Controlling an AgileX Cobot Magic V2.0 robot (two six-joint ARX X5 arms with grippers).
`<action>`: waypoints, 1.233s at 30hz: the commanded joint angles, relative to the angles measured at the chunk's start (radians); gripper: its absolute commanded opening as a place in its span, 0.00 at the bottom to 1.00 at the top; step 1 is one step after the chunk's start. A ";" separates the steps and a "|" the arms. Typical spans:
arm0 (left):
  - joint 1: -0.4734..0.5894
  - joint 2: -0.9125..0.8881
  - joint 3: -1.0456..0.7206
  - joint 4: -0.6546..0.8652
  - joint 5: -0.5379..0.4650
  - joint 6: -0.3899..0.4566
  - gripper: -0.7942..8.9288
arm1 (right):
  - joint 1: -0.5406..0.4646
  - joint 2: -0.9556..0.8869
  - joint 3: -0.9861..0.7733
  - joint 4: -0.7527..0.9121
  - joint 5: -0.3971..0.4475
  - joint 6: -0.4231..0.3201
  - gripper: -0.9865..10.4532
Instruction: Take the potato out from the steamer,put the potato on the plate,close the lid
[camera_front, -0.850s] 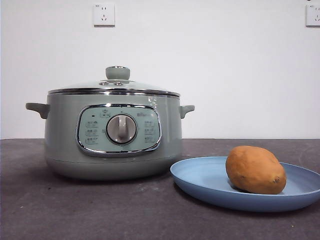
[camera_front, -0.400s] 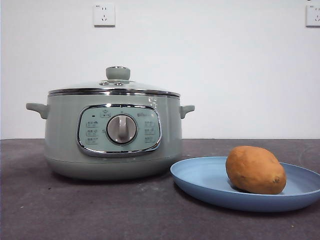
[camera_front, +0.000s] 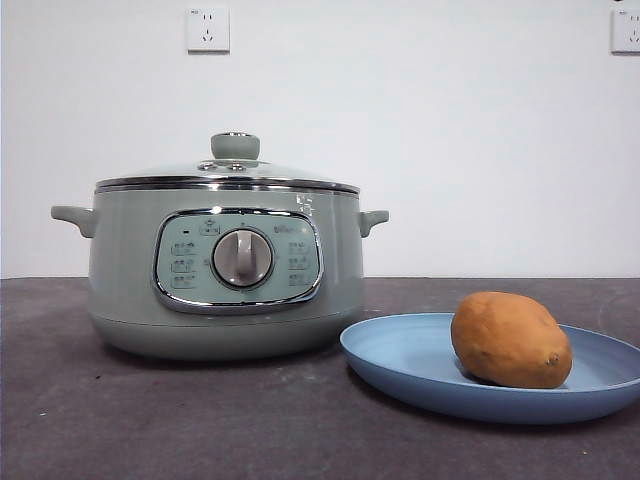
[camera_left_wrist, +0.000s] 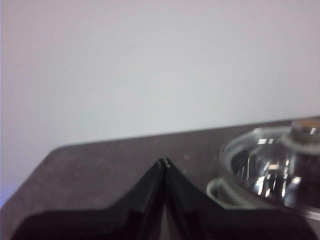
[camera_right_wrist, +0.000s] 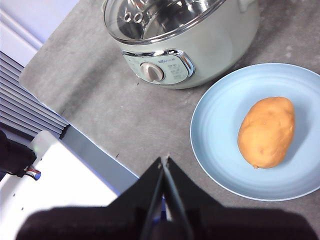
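**Potato on plate, lid seated on steamer, both grippers clear**

Potato (camera_front: 511, 339) lies on its side on the plate (camera_front: 400, 355), near the middle of the plate. It is orange-brown, matte and oval. From the right wrist camera the potato (camera_right_wrist: 266, 131) sits inside the light-blue plate (camera_right_wrist: 215, 125), well within the raised rim, touching nothing else.

The plate rests flat on the dark grey table (camera_front: 200, 420), just beside the steamer (camera_front: 125, 270); in the front view its rim overlaps the steamer's base, but whether the two touch cannot be told. In the right wrist view a narrow strip of table shows between the steamer (camera_right_wrist: 220, 45) and the plate.

The lid (camera_front: 235, 170) sits level on the steamer, its chrome rim meeting the pot's rim all round as far as the front view shows. The pale green knob stands upright at its centre. The control panel with its round dial (camera_front: 243, 258) faces the front camera. The left wrist view shows part of the glass lid (camera_left_wrist: 272, 167), blurred, with one side handle beneath it.

Left gripper (camera_left_wrist: 165, 162) has its jaws pressed together at the tips, with nothing between them; it hangs over the table beside the steamer. Right gripper (camera_right_wrist: 164, 159) likewise has its jaws closed tip to tip and empty, raised above the table's near edge, apart from the plate and the steamer. Neither gripper appears in the front view.

Two wall sockets (camera_front: 208, 29) are fixed to the white wall behind.
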 joint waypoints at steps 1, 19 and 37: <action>0.003 -0.045 -0.066 0.014 -0.003 -0.014 0.08 | 0.002 -0.001 0.000 0.004 0.003 0.005 0.09; 0.003 -0.145 -0.262 -0.005 -0.030 -0.065 0.08 | 0.002 -0.001 0.000 0.004 0.003 0.005 0.09; 0.003 -0.158 -0.262 -0.146 -0.047 -0.063 0.08 | 0.001 -0.001 0.000 0.002 0.003 0.005 0.09</action>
